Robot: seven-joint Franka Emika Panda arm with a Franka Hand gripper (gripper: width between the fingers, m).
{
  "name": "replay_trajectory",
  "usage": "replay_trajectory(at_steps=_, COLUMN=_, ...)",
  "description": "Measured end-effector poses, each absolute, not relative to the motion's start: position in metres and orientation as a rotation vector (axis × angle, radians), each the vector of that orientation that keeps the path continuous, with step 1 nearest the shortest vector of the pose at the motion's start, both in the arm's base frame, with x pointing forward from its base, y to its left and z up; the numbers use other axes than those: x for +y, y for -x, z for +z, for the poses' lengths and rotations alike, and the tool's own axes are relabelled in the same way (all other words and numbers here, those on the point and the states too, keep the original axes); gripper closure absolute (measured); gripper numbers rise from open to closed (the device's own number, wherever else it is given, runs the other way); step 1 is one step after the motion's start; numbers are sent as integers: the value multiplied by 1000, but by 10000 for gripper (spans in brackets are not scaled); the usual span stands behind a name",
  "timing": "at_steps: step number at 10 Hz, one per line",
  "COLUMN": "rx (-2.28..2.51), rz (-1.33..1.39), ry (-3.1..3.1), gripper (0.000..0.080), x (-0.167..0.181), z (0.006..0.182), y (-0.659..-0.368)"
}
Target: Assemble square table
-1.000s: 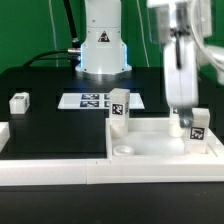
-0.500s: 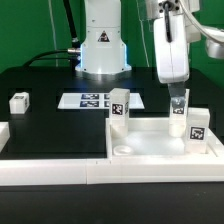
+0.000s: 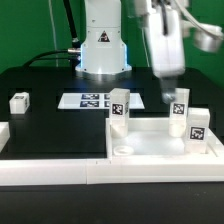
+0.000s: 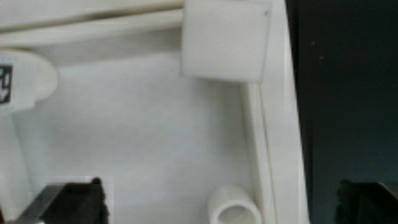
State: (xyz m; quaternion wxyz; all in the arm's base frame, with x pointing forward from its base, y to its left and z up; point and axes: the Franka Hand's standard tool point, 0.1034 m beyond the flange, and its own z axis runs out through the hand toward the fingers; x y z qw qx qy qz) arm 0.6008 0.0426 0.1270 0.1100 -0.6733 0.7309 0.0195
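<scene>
I see the square table top (image 3: pixel 160 148) lying flat on the black bench (image 3: pixel 50 115), at the exterior view's right, against the white border rail (image 3: pixel 60 168) that runs along the near edge. Three leg blocks stand upright around it: one (image 3: pixel 119 108) at its far corner toward the exterior view's left, one (image 3: pixel 180 107) just inside its far rim toward the right, and one (image 3: pixel 197 125) at its near corner toward the exterior view's right. A fourth leg block (image 3: pixel 19 101) lies well apart from the top, out toward the exterior view's left on the bench. The marker board (image 3: pixel 93 100) lies flat behind the top, between it and the robot base (image 3: pixel 103 45).

My arm reaches down from above the top's far rim, the wrist pointing nearly straight down. The tool (image 3: pixel 172 93) hangs just above the far right leg block, not touching it as far as I can tell. In the wrist view the two dark fingertips (image 4: pixel 75 198) stand wide apart, with nothing between them; below them I see the top's inner floor (image 4: pixel 134 140), its raised rim (image 4: pixel 270 140), a leg block (image 4: pixel 235 38) at the rim, and a round socket (image 4: pixel 233 205) in the floor near the rim.
</scene>
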Motion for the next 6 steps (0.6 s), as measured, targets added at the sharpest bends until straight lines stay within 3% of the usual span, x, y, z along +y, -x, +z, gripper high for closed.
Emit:
replay_trajectory(at_steps=2, rx=1961, rz=-13, ry=2167, gripper=150, x=15, z=127, y=-582)
replay_trajectory(at_steps=6, rx=1665, rz=-51, ry=2415, gripper=150, x=17, z=125, y=-582)
